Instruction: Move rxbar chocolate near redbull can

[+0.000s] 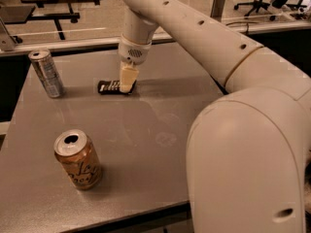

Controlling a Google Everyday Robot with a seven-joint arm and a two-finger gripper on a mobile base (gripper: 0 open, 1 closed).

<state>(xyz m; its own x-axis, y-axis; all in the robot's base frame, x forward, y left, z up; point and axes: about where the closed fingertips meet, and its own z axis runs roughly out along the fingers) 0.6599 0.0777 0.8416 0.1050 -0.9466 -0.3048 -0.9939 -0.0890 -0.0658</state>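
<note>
The rxbar chocolate point(109, 87) lies flat on the grey table point(160, 130), a black wrapper with white lettering, at the far middle-left. My gripper point(127, 84) points straight down and stands on or over the bar's right end, hiding that end. The redbull can point(46, 74), slim and silver-blue, stands upright at the far left of the table, about a can's height to the left of the bar.
A shorter orange-tan soda can point(77, 160) stands upright near the table's front left. My arm's large white body point(243, 144) fills the right side and hides the table's right part. Desks and office chairs stand beyond the far edge.
</note>
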